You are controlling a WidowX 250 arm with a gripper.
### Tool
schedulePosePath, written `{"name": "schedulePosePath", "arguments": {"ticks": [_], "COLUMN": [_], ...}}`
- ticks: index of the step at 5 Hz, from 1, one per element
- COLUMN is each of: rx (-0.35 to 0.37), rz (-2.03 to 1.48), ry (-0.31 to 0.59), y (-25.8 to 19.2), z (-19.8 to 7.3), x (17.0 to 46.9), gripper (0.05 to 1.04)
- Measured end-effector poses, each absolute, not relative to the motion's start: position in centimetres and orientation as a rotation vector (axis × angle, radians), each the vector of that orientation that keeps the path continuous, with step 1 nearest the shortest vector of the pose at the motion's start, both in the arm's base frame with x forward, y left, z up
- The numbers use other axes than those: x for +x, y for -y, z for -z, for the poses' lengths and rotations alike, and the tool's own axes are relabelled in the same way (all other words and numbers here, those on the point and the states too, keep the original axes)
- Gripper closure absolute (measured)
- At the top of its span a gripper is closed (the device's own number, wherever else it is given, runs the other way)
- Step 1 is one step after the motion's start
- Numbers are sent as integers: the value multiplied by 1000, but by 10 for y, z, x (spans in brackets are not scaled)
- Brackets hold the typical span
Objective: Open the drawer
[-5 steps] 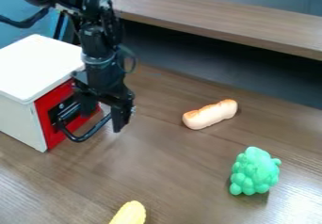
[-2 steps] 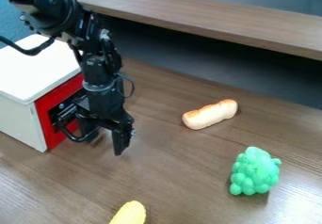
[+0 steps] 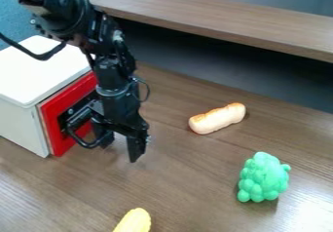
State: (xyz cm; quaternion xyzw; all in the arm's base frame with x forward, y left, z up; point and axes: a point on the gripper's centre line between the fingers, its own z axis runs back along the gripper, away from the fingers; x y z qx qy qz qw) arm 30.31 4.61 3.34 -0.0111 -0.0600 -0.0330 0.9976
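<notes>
"Looking from the white cabinet (image 3: 39,70), where do you find the drawer (image 3: 57,138)?"

"It is in the cabinet's side, with red front, and a thin pale strip shows between this front and the cabinet body. So I judge it is a little open, and the step now is the pull."

"And the pincer (image 3: 120,150)?"

"It is just beside the cabinet's red side, with its fingers apart. One is at the dark handle (image 3: 77,138), the other is farther out from the cabinet. If the inner one touches the handle, I cannot tell."

"How will the drawer behave?"

"I think it is light, but perhaps somewhat stiff on its slide. The handle looks hard and smooth, so a finger may slip. Better to hook behind the middle of its loop and pull straight away from the cabinet; a sideways pull could turn the whole cabinet."
</notes>
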Motion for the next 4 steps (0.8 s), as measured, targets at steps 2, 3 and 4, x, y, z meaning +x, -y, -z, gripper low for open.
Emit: {"name": "schedulePosePath", "arguments": {"ticks": [2,3,4], "rx": [-48,-64,-77], "rz": [188,234,270], "ry": [109,99,96], "y": [-11,4,14], "z": [-34,-35,-34], "x": [305,304,305], "gripper": [84,84,84]}}
